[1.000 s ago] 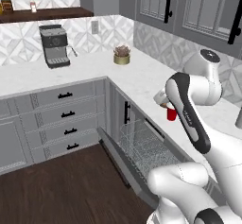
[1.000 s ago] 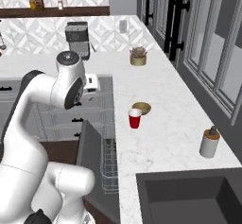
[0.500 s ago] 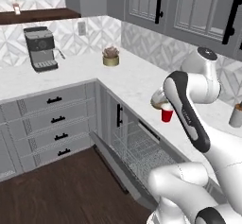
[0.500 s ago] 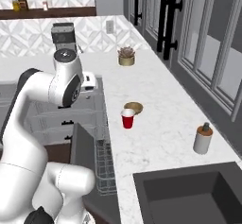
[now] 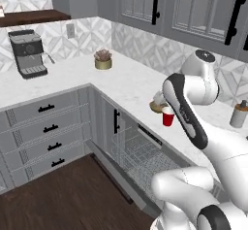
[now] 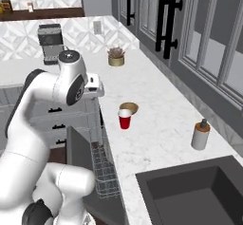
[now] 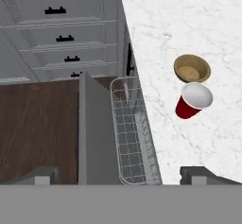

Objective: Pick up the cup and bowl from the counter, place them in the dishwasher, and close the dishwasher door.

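Standing upright on counter (image 6: 156, 124): cup (image 7: 194, 101), close to bowl (image 7: 192, 68); dishwasher door (image 7: 94, 133) down; gripper (image 7: 120, 173) fingers spread, empty.

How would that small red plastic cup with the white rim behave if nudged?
The small red tapered plastic cup looks light, and it narrows toward its base, so it would probably tip easily. Once over, it might roll in a curve toward the shallow tan bowl beside it.

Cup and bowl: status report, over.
Gripper open, empty. Cup upright beside bowl on counter. Dishwasher door down, rack out. Path clear.
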Robot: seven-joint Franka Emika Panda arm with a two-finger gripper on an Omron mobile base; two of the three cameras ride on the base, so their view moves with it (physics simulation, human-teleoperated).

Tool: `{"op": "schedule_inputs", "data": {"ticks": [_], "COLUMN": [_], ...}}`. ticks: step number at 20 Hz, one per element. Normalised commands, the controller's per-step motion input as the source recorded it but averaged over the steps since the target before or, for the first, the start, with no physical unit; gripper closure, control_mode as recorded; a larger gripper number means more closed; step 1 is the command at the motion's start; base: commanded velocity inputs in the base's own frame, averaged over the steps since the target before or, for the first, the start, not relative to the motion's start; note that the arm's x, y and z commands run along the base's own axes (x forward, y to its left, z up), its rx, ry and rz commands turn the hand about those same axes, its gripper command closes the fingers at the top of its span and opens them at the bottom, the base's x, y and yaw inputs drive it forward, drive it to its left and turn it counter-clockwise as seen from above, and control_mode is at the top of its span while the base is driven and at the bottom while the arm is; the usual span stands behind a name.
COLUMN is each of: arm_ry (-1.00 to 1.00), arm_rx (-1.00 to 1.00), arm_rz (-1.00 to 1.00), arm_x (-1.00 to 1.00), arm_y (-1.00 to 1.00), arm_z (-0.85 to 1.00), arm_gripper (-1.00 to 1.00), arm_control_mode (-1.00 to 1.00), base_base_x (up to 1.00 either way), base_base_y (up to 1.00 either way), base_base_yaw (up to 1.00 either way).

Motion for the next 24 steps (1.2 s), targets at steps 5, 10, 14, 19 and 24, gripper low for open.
{"op": "schedule_inputs", "data": {"ticks": [5, 10, 14, 19, 24], "arm_ry": [0.24, 0.37, 0.31, 0.15, 0.11], "arm_rx": [-0.03, 0.0, 0.0, 0.0, 0.0], "arm_rz": [-0.27, -0.07, -0.01, 0.0, 0.0], "arm_x": [0.96, 0.55, 0.38, 0.43, 0.38], "arm_y": [-0.22, -0.55, -0.38, -0.02, -0.13], "arm_z": [-0.42, -0.4, -0.43, -0.41, -0.47], "arm_gripper": [-1.0, -1.0, -1.0, -1.0, -1.0], "arm_control_mode": [-1.0, -1.0, -1.0, -1.0, -1.0], "base_base_x": [0.0, 0.0, 0.0, 0.0, 0.0], "base_base_y": [0.0, 0.0, 0.0, 0.0, 0.0], "base_base_yaw": [0.0, 0.0, 0.0, 0.0, 0.0]}}
